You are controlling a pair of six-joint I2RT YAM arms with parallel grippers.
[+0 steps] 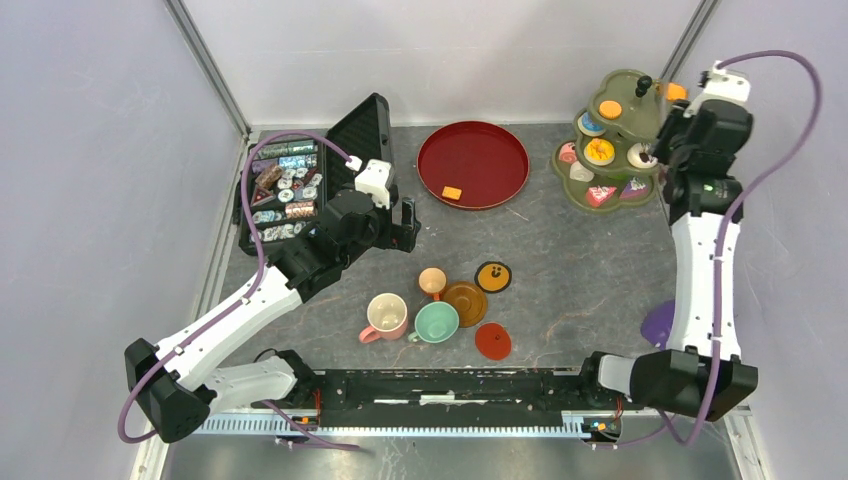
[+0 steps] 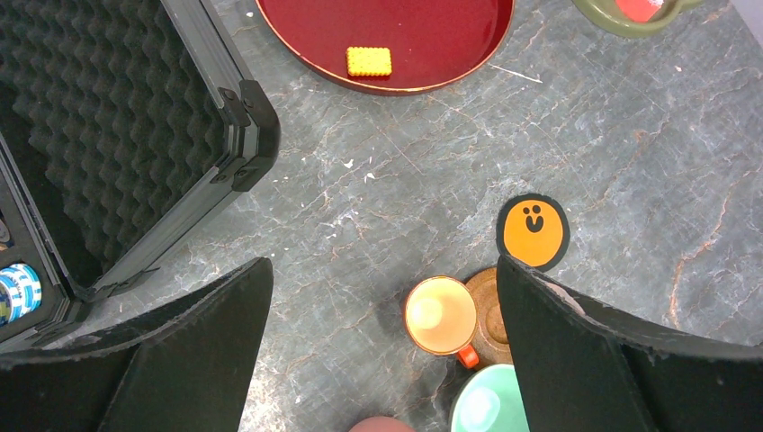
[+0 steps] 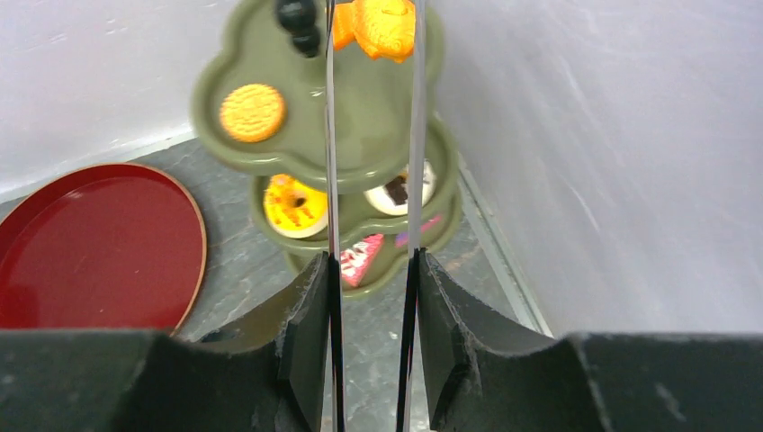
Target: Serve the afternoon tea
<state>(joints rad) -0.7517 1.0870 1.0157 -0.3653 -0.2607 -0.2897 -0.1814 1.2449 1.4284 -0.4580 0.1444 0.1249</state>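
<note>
Clenched on a pair of thin metal tongs (image 3: 417, 135), the right end effector (image 3: 373, 270) is held up beside an olive-green three-tier stand (image 3: 360, 108) at the far right corner of the grey stone-patterned worktop (image 2: 405, 180). An orange toy pastry (image 3: 387, 27) is seen between the tips of the tong blades, over the top tier. A round orange biscuit (image 3: 252, 111) lies on that same tier, and a yellow-iced donut (image 3: 294, 205) is set on a tier below.

The left end effector (image 2: 382, 265) is released, its fingers spread wide above the worktop, near an open black case (image 1: 290, 190). A small orange cup (image 2: 441, 315) is seen just beside a brown round saucer (image 2: 490, 310), with a mint cup (image 2: 490, 405) and a pink cup (image 1: 386, 315) nearer the arm bases. A square yellow biscuit (image 2: 369, 61) is left alone in a round dark-red tray (image 3: 90, 243).
</note>
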